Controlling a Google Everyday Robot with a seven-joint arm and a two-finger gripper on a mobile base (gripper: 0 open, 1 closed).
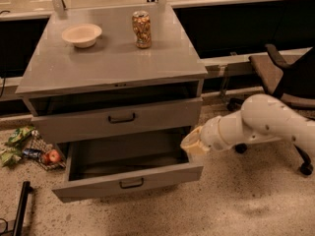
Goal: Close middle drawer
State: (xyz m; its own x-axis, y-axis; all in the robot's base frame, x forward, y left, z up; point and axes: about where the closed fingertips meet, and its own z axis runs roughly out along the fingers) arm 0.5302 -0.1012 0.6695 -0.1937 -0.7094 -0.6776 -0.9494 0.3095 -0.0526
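Note:
The middle drawer (pixel 93 187) of the grey cabinet (pixel 113 65) is pulled far out. Its deep box is open and looks empty. A small black bar handle (pixel 131 183) sits at the centre of its front panel. My gripper (pixel 193 143), cream-coloured at the end of the white arm (pixel 266 119), is at the drawer's right side, just above its front right corner. Whether it touches the drawer does not show. The drawer above (pixel 157 116) stands slightly out, with a dark gap over it.
A cream bowl (pixel 81 34) and a patterned can (pixel 141 29) stand on the cabinet top. An office chair (pixel 283 70) is at the right behind the arm. Litter with a red apple (pixel 53 156) lies on the floor at the left, near a black bar (pixel 19 211).

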